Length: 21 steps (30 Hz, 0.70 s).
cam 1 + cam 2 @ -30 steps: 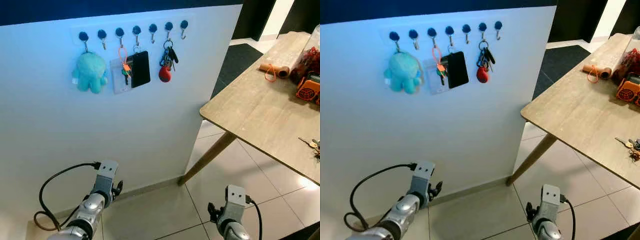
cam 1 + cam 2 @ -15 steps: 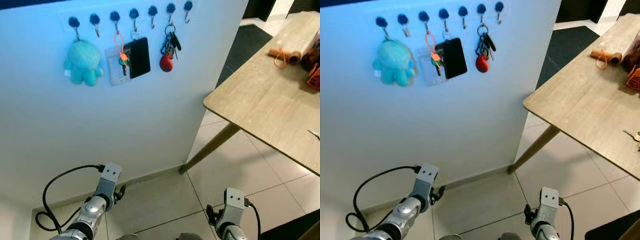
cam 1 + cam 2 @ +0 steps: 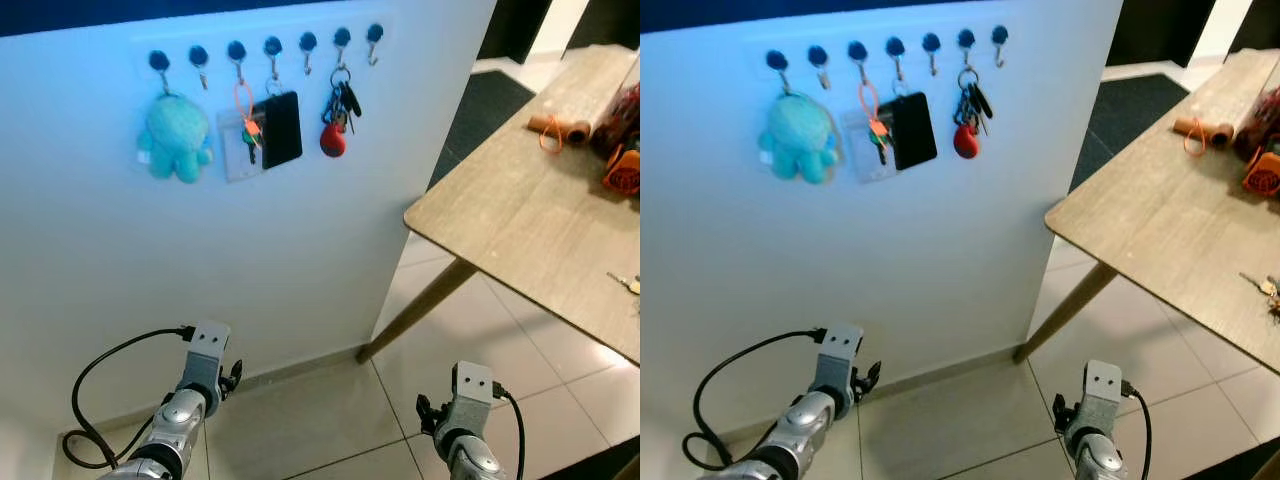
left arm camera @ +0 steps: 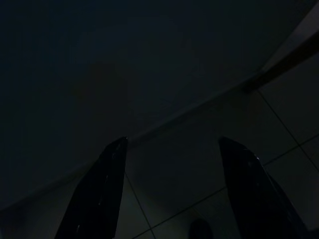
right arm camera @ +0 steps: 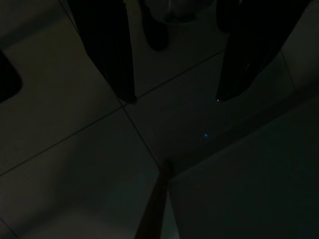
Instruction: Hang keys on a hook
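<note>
A small bunch of keys (image 3: 630,284) lies on the wooden table (image 3: 520,220) at the far right edge. A row of blue-knobbed hooks (image 3: 272,47) runs along the top of the white wall. From them hang a teal plush toy (image 3: 175,140), a clear card holder with an orange loop (image 3: 243,140), a black card (image 3: 282,128) and a key bunch with a red fob (image 3: 334,125). The rightmost hook (image 3: 374,37) is bare. Both arms hang low over the floor tiles. My left gripper (image 4: 172,142) is open and holds nothing. My right gripper (image 5: 175,99) is open too.
The table's slanted wooden leg (image 3: 415,305) meets the floor near the wall's base. At the back of the table lie a paper roll with an orange band (image 3: 555,130) and an orange gadget (image 3: 622,168). A dark mat (image 3: 480,105) lies beyond the wall's corner.
The whole picture dipped and came back up as the camera moved. Both arms hang as before and nothing on the wall or table has shifted.
</note>
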### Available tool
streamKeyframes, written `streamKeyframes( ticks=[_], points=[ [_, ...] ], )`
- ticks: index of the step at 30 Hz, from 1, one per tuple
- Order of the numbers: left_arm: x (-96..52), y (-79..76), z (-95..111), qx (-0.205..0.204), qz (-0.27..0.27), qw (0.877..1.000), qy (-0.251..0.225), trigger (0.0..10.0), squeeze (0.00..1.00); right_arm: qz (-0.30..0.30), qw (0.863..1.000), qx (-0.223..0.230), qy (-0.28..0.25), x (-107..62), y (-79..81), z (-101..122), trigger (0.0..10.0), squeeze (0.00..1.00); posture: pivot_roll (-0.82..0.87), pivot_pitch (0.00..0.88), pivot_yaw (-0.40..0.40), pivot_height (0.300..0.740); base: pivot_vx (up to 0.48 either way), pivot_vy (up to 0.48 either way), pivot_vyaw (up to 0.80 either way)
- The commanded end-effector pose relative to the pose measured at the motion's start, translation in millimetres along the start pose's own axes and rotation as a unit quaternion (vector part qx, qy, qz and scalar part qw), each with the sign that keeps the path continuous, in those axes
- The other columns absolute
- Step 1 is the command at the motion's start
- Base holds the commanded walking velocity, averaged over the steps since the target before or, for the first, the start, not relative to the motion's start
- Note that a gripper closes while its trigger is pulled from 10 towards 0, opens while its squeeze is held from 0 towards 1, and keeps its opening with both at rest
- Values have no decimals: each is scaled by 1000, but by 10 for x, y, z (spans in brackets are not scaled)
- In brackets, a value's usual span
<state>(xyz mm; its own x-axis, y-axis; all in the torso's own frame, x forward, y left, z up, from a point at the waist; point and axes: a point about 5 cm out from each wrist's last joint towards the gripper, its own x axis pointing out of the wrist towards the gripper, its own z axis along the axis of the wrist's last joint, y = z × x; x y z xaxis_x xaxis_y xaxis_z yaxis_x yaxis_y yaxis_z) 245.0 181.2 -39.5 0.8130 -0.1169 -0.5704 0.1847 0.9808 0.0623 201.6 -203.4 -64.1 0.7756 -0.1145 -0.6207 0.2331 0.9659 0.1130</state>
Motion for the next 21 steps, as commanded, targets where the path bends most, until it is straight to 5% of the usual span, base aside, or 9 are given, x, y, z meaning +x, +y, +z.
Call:
streamKeyframes(
  ticks=[1, 13, 21],
  points=[
    [-26, 42, -57, -3, 7, 1000, 10, 10000, 0, -3, 1000, 5, 9, -3, 1, -27, 10000, 0, 40, 0, -6, 740, 0, 0, 0],
    [-29, -75, -113, -18, 0, 1000, 15, 10000, 0, 14, 1000, -9, 19, -28, 32, -95, 10000, 0, 39, 0, -27, 740, 0, 0, 0],
    [-33, -88, -124, -6, -3, 1000, 16, 10000, 0, 18, 999, -14, 26, -36, 42, -124, 10000, 0, 43, 0, -24, 740, 0, 0, -800]
  ],
)
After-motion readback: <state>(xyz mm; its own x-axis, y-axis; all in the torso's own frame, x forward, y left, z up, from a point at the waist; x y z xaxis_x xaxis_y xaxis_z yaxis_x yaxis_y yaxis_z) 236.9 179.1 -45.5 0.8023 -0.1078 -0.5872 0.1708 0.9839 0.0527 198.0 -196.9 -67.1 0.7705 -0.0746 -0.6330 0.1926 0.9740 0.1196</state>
